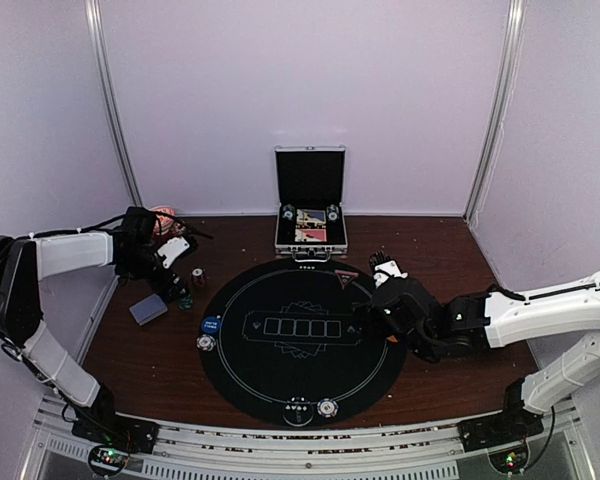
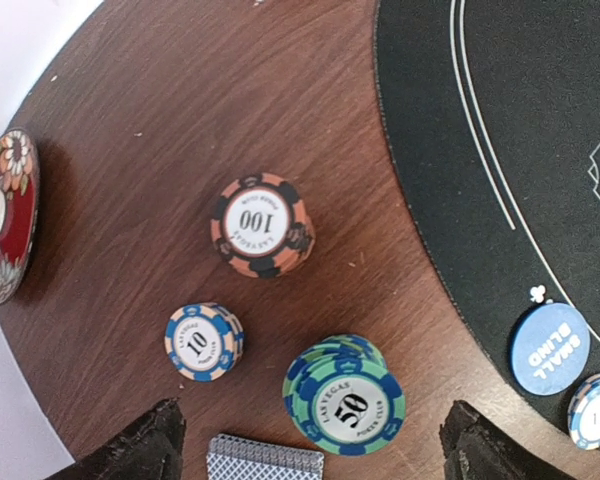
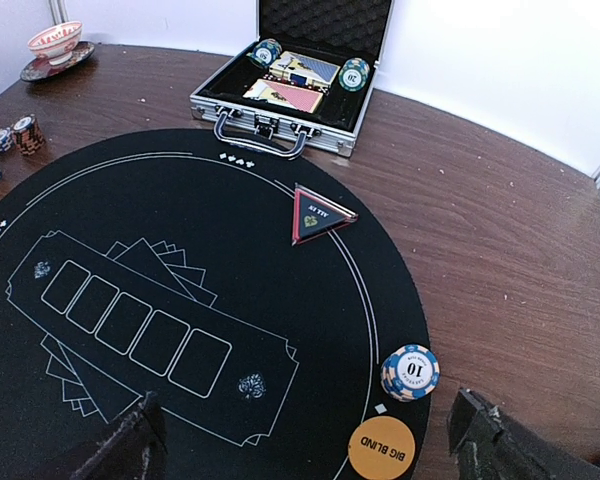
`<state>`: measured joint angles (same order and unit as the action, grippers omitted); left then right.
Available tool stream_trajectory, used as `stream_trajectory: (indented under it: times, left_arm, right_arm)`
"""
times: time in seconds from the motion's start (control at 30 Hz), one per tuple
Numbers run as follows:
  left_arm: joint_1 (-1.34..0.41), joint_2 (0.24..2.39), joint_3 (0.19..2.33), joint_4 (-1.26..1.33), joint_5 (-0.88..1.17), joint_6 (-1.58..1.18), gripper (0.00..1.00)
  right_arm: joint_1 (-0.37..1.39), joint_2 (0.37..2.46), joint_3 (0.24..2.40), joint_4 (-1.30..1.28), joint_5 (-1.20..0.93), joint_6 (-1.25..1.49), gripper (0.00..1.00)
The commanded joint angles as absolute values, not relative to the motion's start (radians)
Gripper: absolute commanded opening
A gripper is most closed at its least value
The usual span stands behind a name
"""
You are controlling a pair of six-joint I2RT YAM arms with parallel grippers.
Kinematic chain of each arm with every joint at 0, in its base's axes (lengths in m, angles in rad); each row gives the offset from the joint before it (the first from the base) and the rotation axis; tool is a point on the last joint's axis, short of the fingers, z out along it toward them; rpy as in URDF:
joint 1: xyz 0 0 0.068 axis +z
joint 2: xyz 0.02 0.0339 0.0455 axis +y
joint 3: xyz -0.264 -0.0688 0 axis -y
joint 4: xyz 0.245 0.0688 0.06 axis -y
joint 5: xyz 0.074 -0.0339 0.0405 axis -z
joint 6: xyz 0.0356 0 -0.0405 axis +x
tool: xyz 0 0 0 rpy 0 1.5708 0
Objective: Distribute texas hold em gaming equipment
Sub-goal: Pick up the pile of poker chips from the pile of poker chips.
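Note:
My left gripper (image 2: 305,455) is open above the wood left of the mat, in the top view (image 1: 170,287). Between its fingers stands a green-blue "50" chip stack (image 2: 345,395). A grey-blue card deck (image 2: 265,460) lies beside it. A blue "10" stack (image 2: 203,341) and an orange-black "100" stack (image 2: 260,225) stand further off. A blue "small blind" disc (image 2: 550,348) and a "10" chip (image 2: 593,410) lie on the mat's edge. My right gripper (image 3: 315,450) is open and empty over the mat's right side. An orange "big blind" disc (image 3: 381,448) and a "10" stack (image 3: 410,372) lie near its right finger.
The round black mat (image 1: 300,340) fills the table's middle. A black disc and a chip stack (image 1: 298,411) sit at its near edge, and a red "all in" triangle (image 3: 320,212) lies at its far right. The open silver case (image 3: 290,85) with chips and cards stands at the back. A cup on a saucer (image 3: 55,45) is at the far left.

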<state>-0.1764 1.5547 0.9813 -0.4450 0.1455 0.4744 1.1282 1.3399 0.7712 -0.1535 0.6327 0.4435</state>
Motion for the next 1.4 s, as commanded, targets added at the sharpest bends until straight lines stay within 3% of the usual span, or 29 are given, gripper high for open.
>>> stream_trajectory:
  times: [0.0, 0.4, 1.37]
  left_arm:
    - [-0.167, 1.566, 0.975, -0.421, 0.206, 0.497, 0.92]
    - [-0.168, 1.647, 0.982, -0.396, 0.176, 0.482, 0.86]
    - [-0.155, 1.681, 0.994, -0.391, 0.179, 0.472, 0.55]
  right_arm:
    - [1.136, 1.324, 0.76, -0.141, 0.66, 0.441, 1.0]
    - [1.138, 1.322, 0.759, -0.143, 0.669, 0.44, 1.0]
    - [1.146, 1.322, 0.759, -0.141, 0.684, 0.445, 1.0]
